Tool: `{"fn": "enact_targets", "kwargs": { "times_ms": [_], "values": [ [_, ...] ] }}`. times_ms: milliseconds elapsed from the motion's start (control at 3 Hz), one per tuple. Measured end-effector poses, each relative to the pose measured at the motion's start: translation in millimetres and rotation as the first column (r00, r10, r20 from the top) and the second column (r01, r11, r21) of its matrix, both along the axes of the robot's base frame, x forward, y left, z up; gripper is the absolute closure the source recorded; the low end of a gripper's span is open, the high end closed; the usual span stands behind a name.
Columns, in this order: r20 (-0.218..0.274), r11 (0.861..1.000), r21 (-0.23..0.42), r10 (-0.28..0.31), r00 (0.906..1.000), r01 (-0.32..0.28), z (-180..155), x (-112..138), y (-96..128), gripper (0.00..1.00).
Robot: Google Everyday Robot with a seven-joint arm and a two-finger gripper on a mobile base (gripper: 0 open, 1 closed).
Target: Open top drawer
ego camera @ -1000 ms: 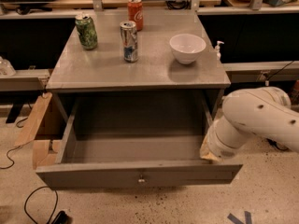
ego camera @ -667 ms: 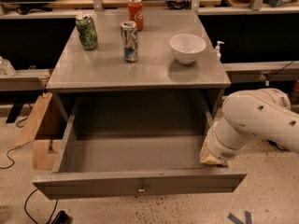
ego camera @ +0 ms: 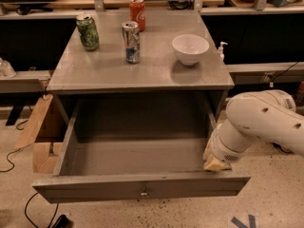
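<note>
The top drawer [ego camera: 95,190] is a wide grey drawer under the grey table top. It stands pulled far out toward me, and its deep grey box is open and holds nothing. A small round metal knob [ego camera: 143,192] sits at the middle of its flat front panel. My gripper [ego camera: 213,161] is at the end of the white arm [ego camera: 266,122]. It rests at the drawer's right front corner, just behind the front panel against the right wall. The white wrist hides most of it.
On the table top [ego camera: 109,68] stand a green can [ego camera: 88,32], a silver-blue can [ego camera: 131,42], a red can [ego camera: 137,13] and a white bowl [ego camera: 190,48]. A cardboard box [ego camera: 40,137] lies on the floor left of the drawer. Benches run along the back.
The drawer has slid further out toward me. The arm and gripper have moved with its right front corner.
</note>
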State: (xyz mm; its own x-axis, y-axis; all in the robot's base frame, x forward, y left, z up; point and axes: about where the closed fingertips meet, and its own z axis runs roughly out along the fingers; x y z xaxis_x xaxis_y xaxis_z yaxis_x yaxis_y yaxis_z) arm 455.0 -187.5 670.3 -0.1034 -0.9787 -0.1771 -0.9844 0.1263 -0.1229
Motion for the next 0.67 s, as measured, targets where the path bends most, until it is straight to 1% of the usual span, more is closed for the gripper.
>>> {"fn": "enact_targets", "kwargs": {
  "times_ms": [333, 667],
  "values": [
    [0.001, 1.000, -0.001, 0.001, 1.0000, -0.001, 0.5, -0.4, 0.0, 0.05],
    [0.001, 1.000, -0.002, 0.001, 1.0000, -0.001, 0.8, -0.8, 0.1, 0.00]
  ]
}}
